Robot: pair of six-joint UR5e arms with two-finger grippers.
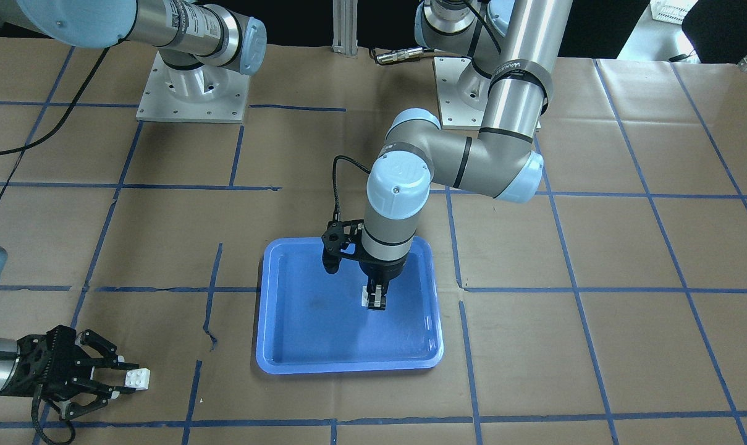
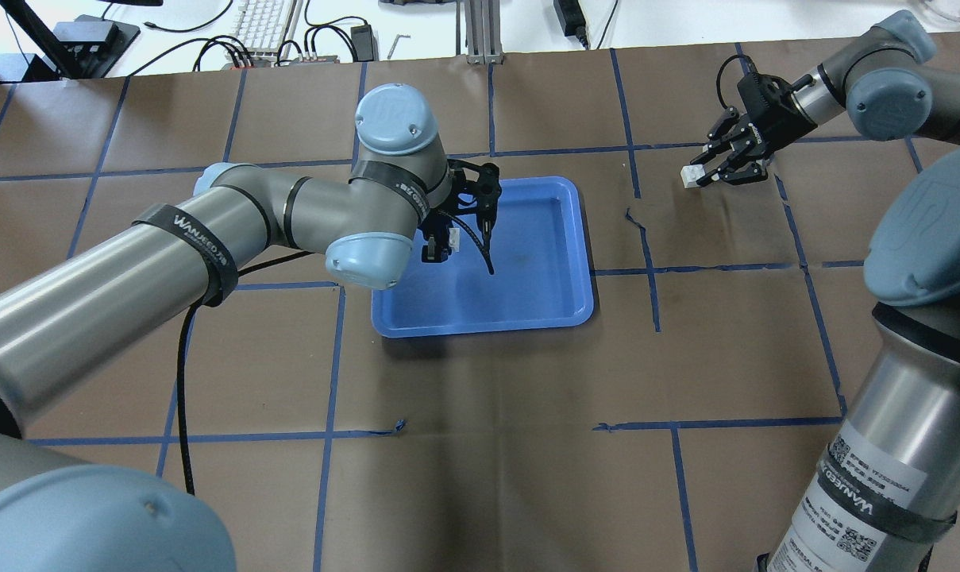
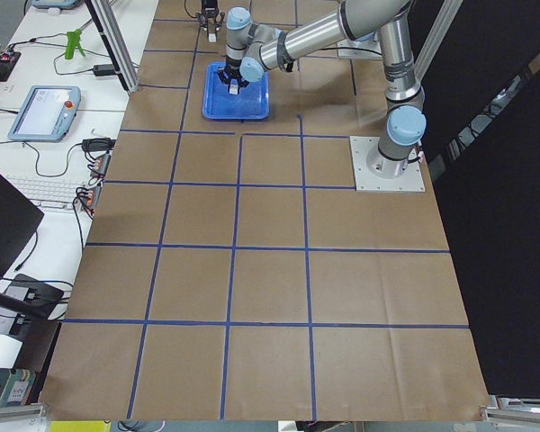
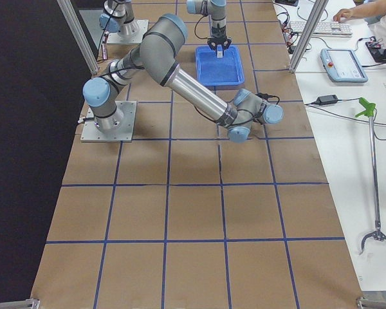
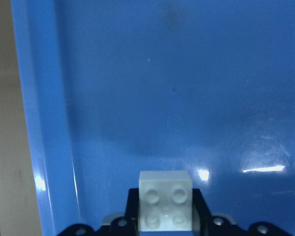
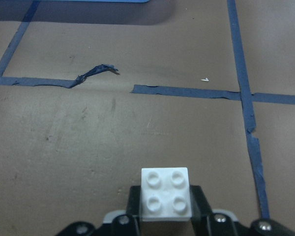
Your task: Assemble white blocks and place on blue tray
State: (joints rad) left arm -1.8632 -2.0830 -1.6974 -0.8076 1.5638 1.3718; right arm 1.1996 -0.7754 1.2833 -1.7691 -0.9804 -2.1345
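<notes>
Blue tray (image 1: 299, 334) lies beneath the left gripper (image 1: 376, 302), clamped on one white block (image 5: 165, 206); well apart, the right gripper (image 1: 123, 376) apparently grips a second block (image 6: 165, 192).

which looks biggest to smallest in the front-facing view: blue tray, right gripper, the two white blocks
1. blue tray
2. right gripper
3. white block off the tray
4. white block over the tray: the left gripper hides part of it.

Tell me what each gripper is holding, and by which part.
The left gripper pinches a white block by opposite sides above the blue tray; the right gripper pinches the second white block likewise.
</notes>
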